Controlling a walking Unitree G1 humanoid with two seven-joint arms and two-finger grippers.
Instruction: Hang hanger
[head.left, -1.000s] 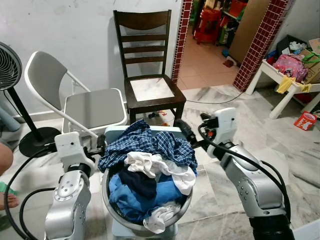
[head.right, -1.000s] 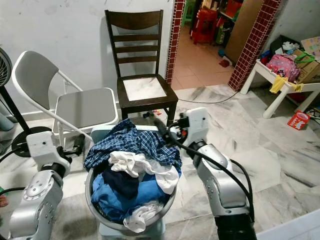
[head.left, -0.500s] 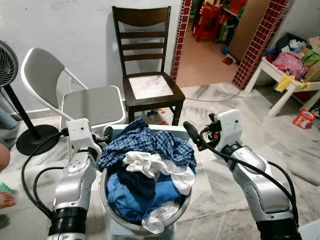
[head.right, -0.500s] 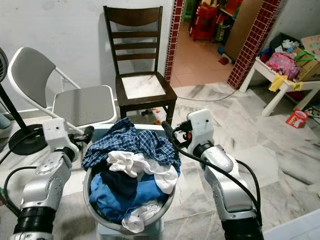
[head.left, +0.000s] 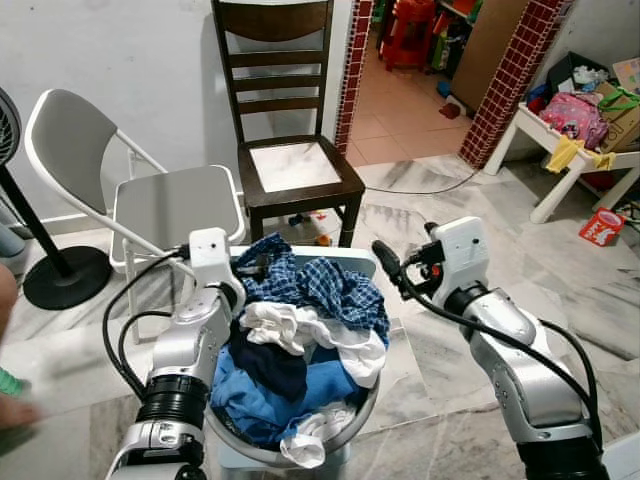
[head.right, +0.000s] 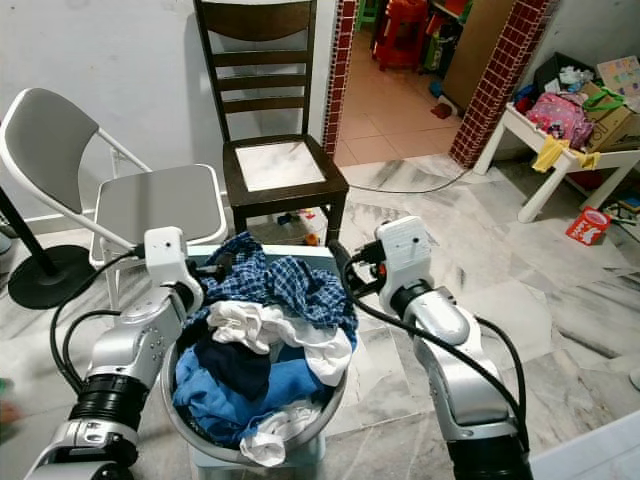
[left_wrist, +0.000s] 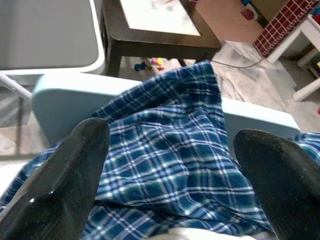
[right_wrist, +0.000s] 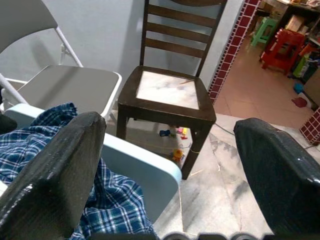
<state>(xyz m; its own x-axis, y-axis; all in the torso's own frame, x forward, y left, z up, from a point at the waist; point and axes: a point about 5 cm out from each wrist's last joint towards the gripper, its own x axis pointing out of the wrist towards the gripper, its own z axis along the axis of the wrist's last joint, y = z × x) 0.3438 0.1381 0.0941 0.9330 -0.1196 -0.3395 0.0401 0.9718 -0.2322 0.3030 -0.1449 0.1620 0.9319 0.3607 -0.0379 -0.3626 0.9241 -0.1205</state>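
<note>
A metal basin (head.left: 368, 408) heaped with clothes stands on a light blue stool (right_wrist: 135, 159) right in front of me. A blue plaid shirt (head.left: 312, 284) lies on top of the heap, above white and blue garments. My left gripper (head.left: 252, 266) is open at the basin's left rim. In the left wrist view its fingers straddle the plaid shirt (left_wrist: 165, 165) without closing on it. My right gripper (head.left: 392, 272) is open beside the basin's right rim, holding nothing and pointing toward the dark wooden chair (right_wrist: 170, 90).
The dark wooden chair (head.left: 298, 168) stands against the wall behind the basin, with a grey folding chair (head.left: 170, 205) to its left. A fan stand (head.left: 45, 265) is at far left. A cluttered white table (head.left: 560, 150) is at right. A person's limb (head.left: 8, 405) shows at the left edge.
My left gripper has swung right, from beside the basin to the plaid shirt at its rim. The right gripper has barely moved. The camera shifted slightly.
</note>
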